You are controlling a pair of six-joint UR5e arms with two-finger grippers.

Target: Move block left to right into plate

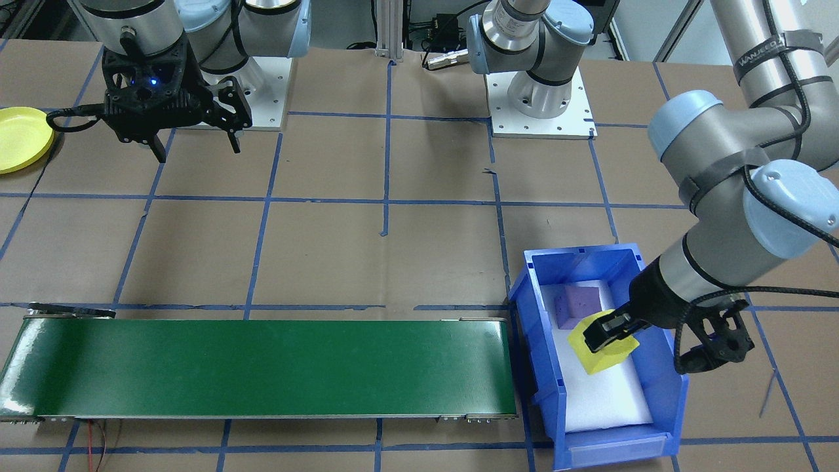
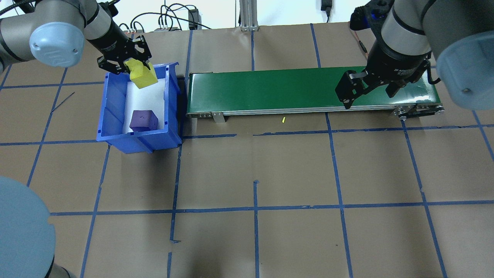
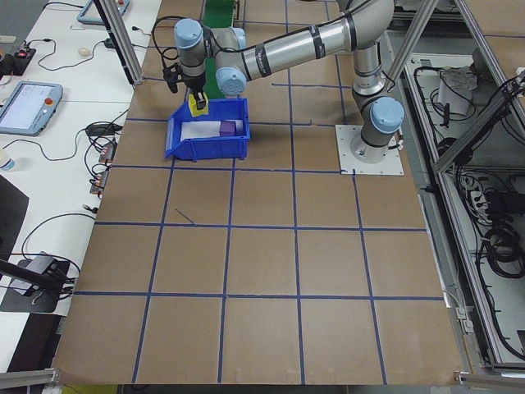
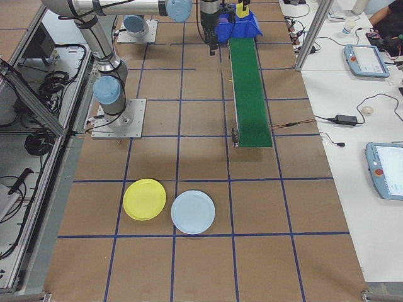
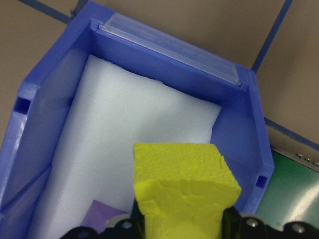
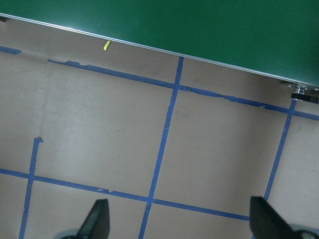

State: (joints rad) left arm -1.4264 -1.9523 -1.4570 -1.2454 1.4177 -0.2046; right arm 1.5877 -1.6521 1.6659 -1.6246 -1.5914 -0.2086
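The left gripper (image 2: 136, 71) is closed on the yellow block (image 2: 142, 77), which is held clear above the white foam liner (image 5: 124, 134) of the blue bin (image 2: 112, 127); in the left wrist view the block is seen pinched at its lower end between the jaws, the top face free. The block is judged to have been lifted out so that it can be set on the green conveyor belt (image 2: 270, 87), whose near end lies just beside the bin. A purple block (image 2: 143, 120) is left lying in the bin, apart from the gripper. A small yellow scrap (image 2: 283, 120) is noted on the paper just in front of the belt. At the belt's far end the right gripper (image 2: 368, 92) is held wide open and empty, fingers (image 6: 99, 219) spread over the table, presumably parked to receive the block there. The plate (image 1: 19, 139) lies on the table on the robot's right, well apart from the block, with nothing seen on it; a pale blue plate (image 4: 192, 212) is seen just beside it in the exterior right view.
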